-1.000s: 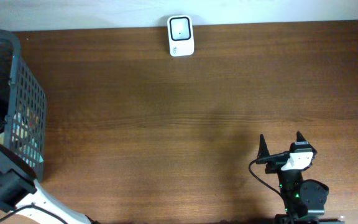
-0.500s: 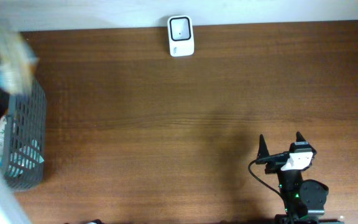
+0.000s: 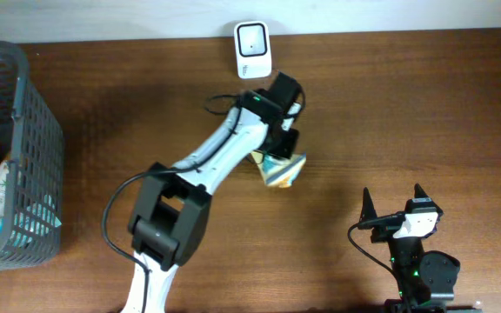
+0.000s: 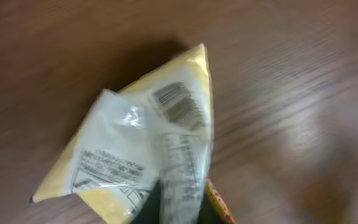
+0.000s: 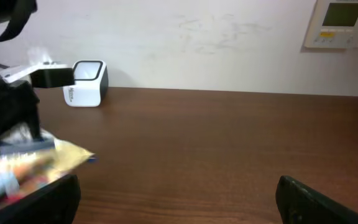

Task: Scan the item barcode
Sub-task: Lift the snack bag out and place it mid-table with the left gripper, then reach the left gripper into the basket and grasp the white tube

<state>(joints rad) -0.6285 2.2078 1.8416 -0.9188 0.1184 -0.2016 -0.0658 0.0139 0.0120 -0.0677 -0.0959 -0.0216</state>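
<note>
Left tool [image 3: 282, 144]: clamped on the yellow and clear plastic snack packet [image 3: 283, 168], pinching it by one edge. The packet hangs at mid-worktop, near the small white box-shaped barcode scanner [image 3: 252, 49] at the far edge but not yet in front of its window. Cannot tell whether its low corner touches the brown wooden worktop [image 3: 424, 113].

Right tool [image 3: 391, 196]: fingers wide apart, holding nothing, parked at the near right.

Handling, my judgement: light, soft, crinkly film that is slippery and will flop and twist from a one-edge pinch. A grip on the seam, clear of the print, suits it. The black striped barcode [image 4: 178, 106] sits on the clear panel near the packet's top corner; my pinch is below it, so it stays uncovered.

Against a second ago: my left arm was then down at the grey mesh plastic basket [image 3: 37, 148] on the left edge. Now it is stretched across the worktop with the packet out. Right tool and scanner have not moved.
</note>
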